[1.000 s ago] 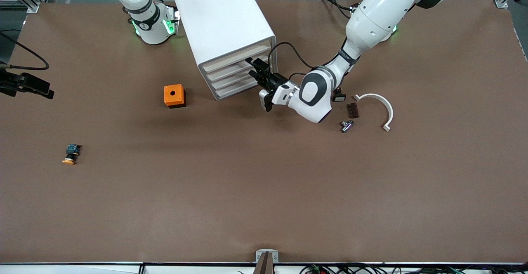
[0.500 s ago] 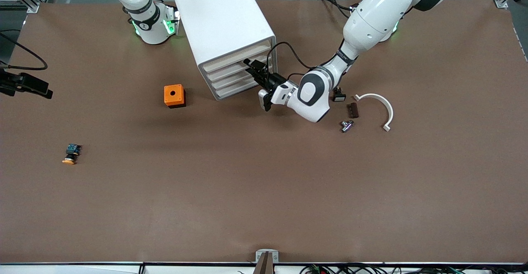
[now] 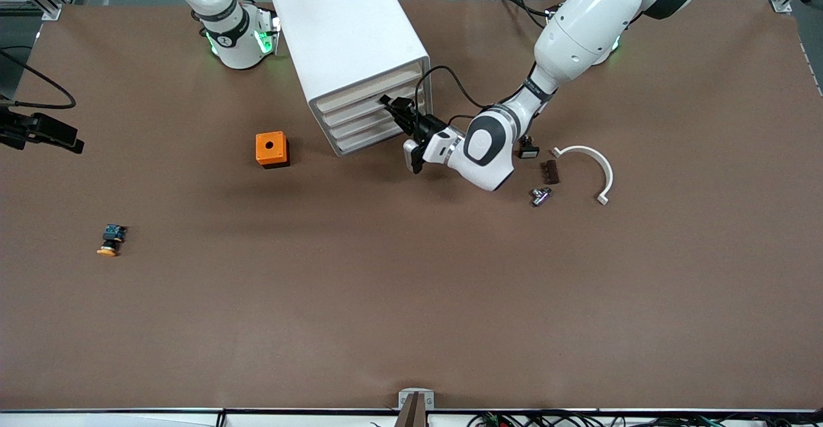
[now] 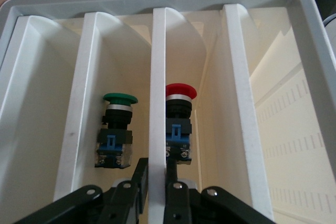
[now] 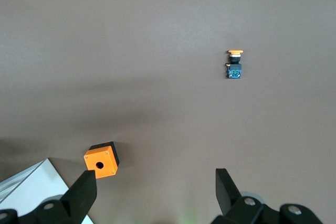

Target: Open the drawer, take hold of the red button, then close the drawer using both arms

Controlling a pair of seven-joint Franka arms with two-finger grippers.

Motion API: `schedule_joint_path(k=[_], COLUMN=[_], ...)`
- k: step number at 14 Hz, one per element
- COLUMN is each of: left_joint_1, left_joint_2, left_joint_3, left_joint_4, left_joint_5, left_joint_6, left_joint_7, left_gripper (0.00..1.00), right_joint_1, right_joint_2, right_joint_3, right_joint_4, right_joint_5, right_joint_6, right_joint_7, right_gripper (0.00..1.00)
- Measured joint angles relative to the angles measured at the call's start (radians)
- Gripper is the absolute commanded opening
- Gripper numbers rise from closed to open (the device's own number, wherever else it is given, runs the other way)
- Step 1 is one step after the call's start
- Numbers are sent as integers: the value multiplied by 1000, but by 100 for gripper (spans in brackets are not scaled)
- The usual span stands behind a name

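The white cabinet (image 3: 350,35) stands near the robots' bases, its four drawers all pushed in. My left gripper (image 3: 388,102) is at the second drawer (image 3: 366,91) from the top. In the left wrist view its fingers (image 4: 156,163) are shut on that drawer's white front lip (image 4: 157,77). The red-capped button (image 4: 178,108) lies inside, just past the fingertips; it is hidden in the front view. My right gripper (image 3: 71,141) waits open and empty over the right arm's end of the table, and its own wrist view shows it open (image 5: 155,179).
A green-capped button (image 4: 116,124) lies in the neighbouring drawer. An orange box with a hole (image 3: 271,149) sits beside the cabinet. An orange-yellow-capped button (image 3: 110,239) lies nearer the front camera. A white curved piece (image 3: 595,163) and small parts (image 3: 550,171) lie by the left arm.
My left gripper has moved slightly in toward the cabinet front onto the drawer's lip. The right arm has not moved.
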Motion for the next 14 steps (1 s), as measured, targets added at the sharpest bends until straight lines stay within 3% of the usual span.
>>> schedule_joint_path(k=[7,14], left_joint_1=[0,10], left_joint_2=[0,3], left_joint_3=[14,88], left_joint_4=[18,74], left_joint_5=[0,1], left_joint_6=[0,-13], left_joint_7=[-19,-42], left_gripper=[0,0], right_joint_1=[1,18], right_joint_2=[-1,-1], right_joint_3=[3,7], right_joint_4=[0,0], right_joint_5=[0,2], right_joint_6=[-6,-19], right_joint_7=[0,42], right_gripper=[100,100])
